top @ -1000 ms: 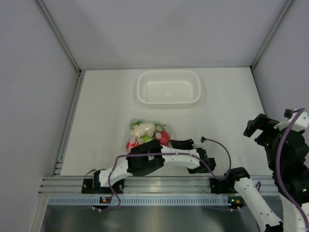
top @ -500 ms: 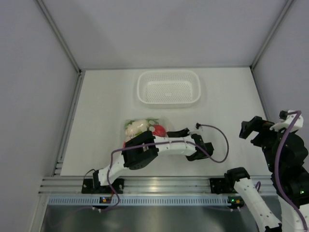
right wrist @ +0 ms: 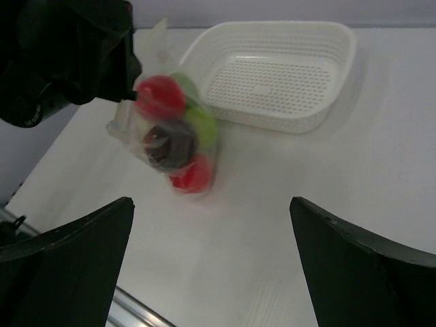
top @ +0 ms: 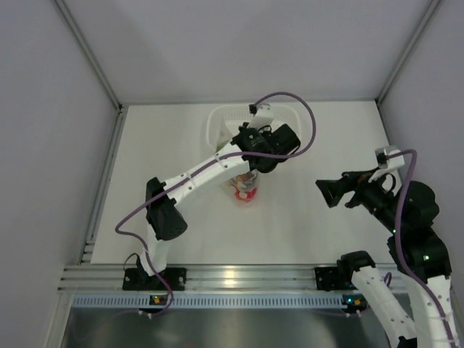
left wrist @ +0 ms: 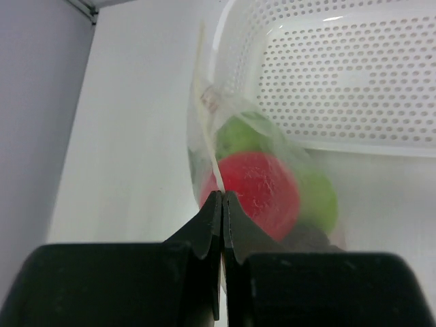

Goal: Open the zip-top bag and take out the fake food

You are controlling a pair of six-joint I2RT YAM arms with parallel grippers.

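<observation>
Hoists the zip-top bag (right wrist: 163, 146) from flat on the counter (top: 145, 181), left end effector (left wrist: 222, 198) clamped on its edge (fake food (left wrist: 257, 192) inside); holds right end effector (top: 334, 193) agape, ready to pull.

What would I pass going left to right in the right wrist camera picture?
First the left gripper, shut on the bag's top edge → zip-top bag holding the fake food → white basket.

White table (top: 341, 138); plain grey walls (top: 239, 43) on three sides; metal rail (top: 246, 276) along near edge; soft, even light.
</observation>
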